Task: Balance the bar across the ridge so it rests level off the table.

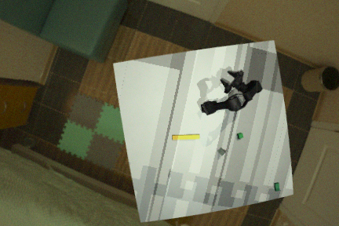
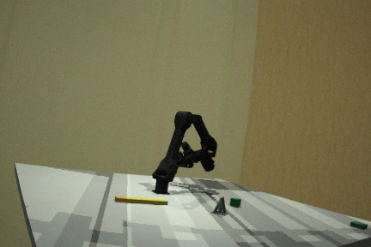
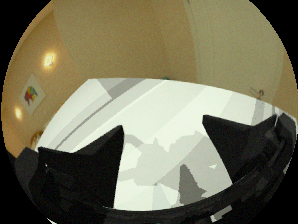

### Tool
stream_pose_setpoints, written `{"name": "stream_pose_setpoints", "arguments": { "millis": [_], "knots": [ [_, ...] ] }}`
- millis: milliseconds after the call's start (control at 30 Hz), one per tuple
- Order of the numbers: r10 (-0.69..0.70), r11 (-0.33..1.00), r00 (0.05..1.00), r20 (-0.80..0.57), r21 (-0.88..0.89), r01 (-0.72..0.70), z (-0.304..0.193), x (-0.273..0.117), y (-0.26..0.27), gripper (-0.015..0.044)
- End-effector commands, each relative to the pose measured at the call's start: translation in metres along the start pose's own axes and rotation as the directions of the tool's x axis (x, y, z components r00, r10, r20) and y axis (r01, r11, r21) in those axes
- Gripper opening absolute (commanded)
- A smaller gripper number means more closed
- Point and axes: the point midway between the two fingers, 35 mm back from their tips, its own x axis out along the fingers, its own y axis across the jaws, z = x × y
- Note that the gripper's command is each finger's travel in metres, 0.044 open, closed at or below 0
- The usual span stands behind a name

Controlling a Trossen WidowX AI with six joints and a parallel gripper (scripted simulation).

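1. The bar [image 1: 186, 136] is a flat yellow strip lying on the table [image 1: 149, 101]. In the exterior view [image 2: 141, 200] it rests flat on the grey-striped top, in front of the arm's base.
2. The ridge [image 1: 221, 151] is a small grey wedge standing on the table, to the right of the bar and apart from it. In the exterior view [image 2: 220, 206] it stands upright, with nothing on it.
3. The bar and ridge do not touch; the bar is not yet on the ridge.
4. The arm [image 2: 182, 149] is folded above its base near the table's far side, elbow high.
5. The gripper [image 1: 233, 80] hangs in the air, well apart from the bar. Its jaws are spread wide and grasp nothing; the wrist view shows two dark fingers with only bare table top between them.
6. A green block [image 1: 240, 136] sits just beyond the ridge, near it but not touching [image 2: 235, 201].
7. A second green block [image 1: 276, 186] lies close to the table's corner, well apart from everything else [image 2: 358, 225].
8. The only container is a round bin [image 1: 319, 78] on the floor beside the table; its inside is dark, and I cannot tell what it holds.
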Motion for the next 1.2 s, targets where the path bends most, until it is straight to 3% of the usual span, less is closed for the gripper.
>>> {"name": "stream_pose_setpoints", "arguments": {
  "millis": [0, 100, 1167],
  "knots": [
    [-0.002, 1.0, 1.0, -0.001, 0.0, 0.002, 0.0, 0.0, 0.0, 0.0374],
    [-0.031, 0.999, 0.999, -0.012, 0.007, 0.031, -0.004, -0.007, -0.001, 0.0315],
    [-0.39, 0.899, 0.905, -0.169, 0.143, 0.414, -0.069, -0.111, 0.013, 0.0315]
  ]
}}
